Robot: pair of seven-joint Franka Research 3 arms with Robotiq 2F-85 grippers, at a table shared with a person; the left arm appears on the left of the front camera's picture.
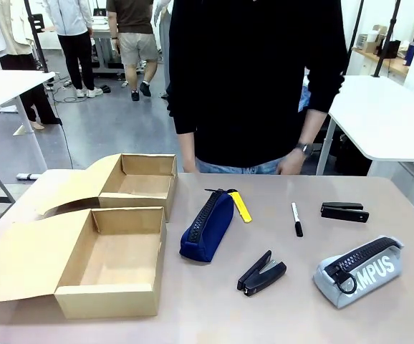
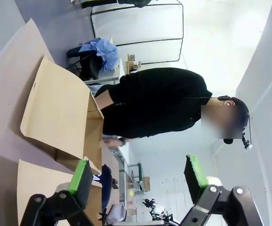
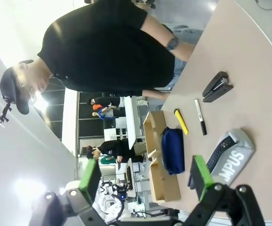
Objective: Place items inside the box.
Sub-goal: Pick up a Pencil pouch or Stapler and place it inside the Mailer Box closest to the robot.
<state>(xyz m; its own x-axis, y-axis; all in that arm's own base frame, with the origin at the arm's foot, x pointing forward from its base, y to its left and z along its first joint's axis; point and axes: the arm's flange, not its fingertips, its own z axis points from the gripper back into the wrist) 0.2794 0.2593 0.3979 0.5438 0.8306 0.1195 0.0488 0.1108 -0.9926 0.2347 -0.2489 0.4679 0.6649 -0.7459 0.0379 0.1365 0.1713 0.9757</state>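
Observation:
Two open cardboard boxes stand at the table's left, a near box (image 1: 99, 265) and a far box (image 1: 139, 185). A navy zip pencil case (image 1: 208, 226) lies mid-table with a yellow utility knife (image 1: 241, 206) beside it. A black marker pen (image 1: 296, 218) and a black stapler (image 1: 344, 211) lie toward the back right, and a second stapler (image 1: 261, 273) lies near the front. The grey "CAMPUS" pencil case (image 1: 359, 271) rests at the front right. My left gripper (image 2: 138, 181) is open and empty, looking over the box flaps (image 2: 56, 113). My right gripper (image 3: 145, 176) is open and empty above the table, with the navy case (image 3: 172, 150) and the CAMPUS case (image 3: 232, 155) beyond it.
A person in a black top (image 1: 253, 79) stands at the far edge, one hand (image 1: 291, 163) by the table. Other white tables (image 1: 386, 115) and people stand farther off. Bare tabletop (image 1: 278, 315) lies along the front.

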